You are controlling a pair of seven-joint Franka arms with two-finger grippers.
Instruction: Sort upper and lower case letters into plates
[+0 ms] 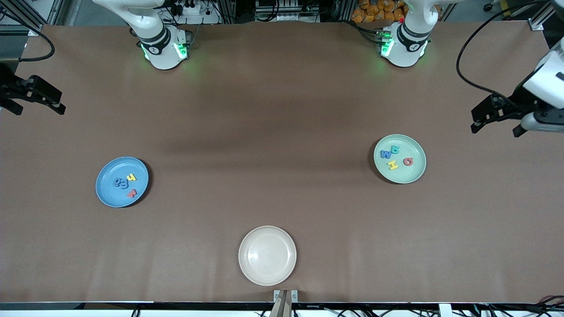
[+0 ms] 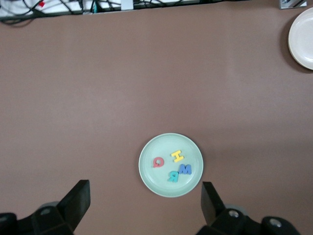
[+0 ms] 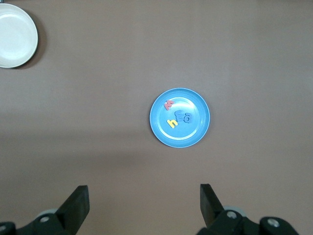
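The cream-white plate (image 1: 267, 255) sits bare; I see four letters in the blue plate (image 1: 105, 193) and four in the mint plate (image 1: 412, 174). My left gripper (image 1: 495, 121) and right gripper (image 1: 42, 103) hang wide open and empty, off toward the table's ends from that cream plate, so I judge the only risk is a needless reach nudging a sorted plate.

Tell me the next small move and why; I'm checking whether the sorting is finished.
Probably none beyond drawing the left arm farther back and keeping the right one parked. Four letters lie in the blue plate and four in the mint green plate; the cream-white plate holds none, and no letter shows on the table. The left gripper and right gripper are open at the table's ends.
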